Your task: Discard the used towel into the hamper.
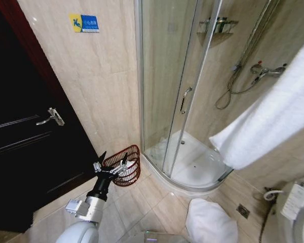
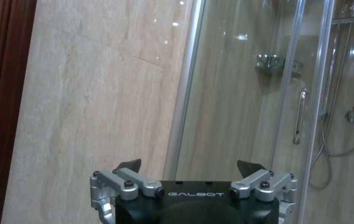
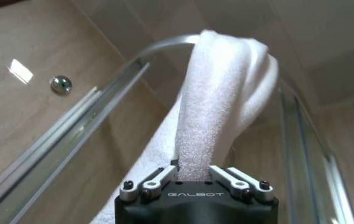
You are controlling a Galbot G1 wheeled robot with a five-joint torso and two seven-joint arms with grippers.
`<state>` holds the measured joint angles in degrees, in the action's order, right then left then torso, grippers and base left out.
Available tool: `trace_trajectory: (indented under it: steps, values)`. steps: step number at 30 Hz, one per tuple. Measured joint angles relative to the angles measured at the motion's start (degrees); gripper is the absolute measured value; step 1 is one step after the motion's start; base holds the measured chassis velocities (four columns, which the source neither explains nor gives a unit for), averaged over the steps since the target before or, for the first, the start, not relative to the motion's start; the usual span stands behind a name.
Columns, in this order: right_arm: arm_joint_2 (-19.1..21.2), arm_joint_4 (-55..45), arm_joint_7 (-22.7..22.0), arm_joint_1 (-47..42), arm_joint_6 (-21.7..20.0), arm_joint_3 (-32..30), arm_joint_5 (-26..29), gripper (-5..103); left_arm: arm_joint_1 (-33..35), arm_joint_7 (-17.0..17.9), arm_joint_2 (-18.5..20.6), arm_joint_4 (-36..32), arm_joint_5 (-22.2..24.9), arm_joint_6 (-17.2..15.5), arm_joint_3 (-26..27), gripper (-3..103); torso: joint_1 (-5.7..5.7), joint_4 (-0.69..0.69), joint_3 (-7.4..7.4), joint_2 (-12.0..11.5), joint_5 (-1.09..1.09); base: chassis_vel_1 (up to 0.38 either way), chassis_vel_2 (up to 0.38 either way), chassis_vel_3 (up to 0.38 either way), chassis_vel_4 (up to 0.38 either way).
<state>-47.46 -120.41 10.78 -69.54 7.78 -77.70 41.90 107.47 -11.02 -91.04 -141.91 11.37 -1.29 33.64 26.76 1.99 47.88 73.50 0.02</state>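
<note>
Right wrist view: right pincer (image 3: pixel 195 173) clamps towel (image 3: pixel 217 102), fingertips buried.

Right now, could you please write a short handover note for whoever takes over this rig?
Left gripper: open, holding nothing, raised well above the hamper by the shower door.
Right gripper: jaws shut on the white towel, held up high beside the shower.
Done: towel grasped.
Left: carry the towel over to the hamper on the floor and drop it in.
</note>
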Motion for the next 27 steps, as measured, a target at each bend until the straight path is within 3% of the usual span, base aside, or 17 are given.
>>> trace_trajectory:
  steps: [3,7,14,17,27]
  values:
    - [-6.0,-4.0,0.4,-6.0,1.3,-1.7,0.0,9,0.0,0.0,0.0,0.0,0.0,0.0,0.0,100,0.0,0.0,0.01,0.0,0.0,0.0,0.0,0.0,0.0]
    - [-9.6,-6.4,1.0,-9.0,2.7,-2.0,-0.5,9,0.0,0.0,0.0,0.0,0.0,0.0,0.0,100,0.0,0.01,0.01,0.0,-0.05,0.0,0.0,0.0,0.0]
    - [-20.4,-9.3,4.7,-14.4,8.3,-0.4,-5.6,9,0.0,0.0,0.0,0.0,0.0,0.0,0.0,100,0.0,0.01,0.0,0.0,-0.02,0.0,0.0,0.0,0.0]
    - [-23.0,-8.2,6.7,-15.7,9.8,0.4,-7.8,9,0.0,0.0,0.0,0.0,0.0,0.0,0.0,100,0.0,0.0,0.01,0.0,-0.01,0.0,0.0,0.0,0.0]
    - [-31.7,-5.9,7.0,-17.0,14.8,4.6,-12.9,9,0.0,0.0,0.0,0.0,0.0,0.0,0.0,100,0.0,0.01,0.01,0.0,-0.02,0.0,0.0,0.0,0.0]
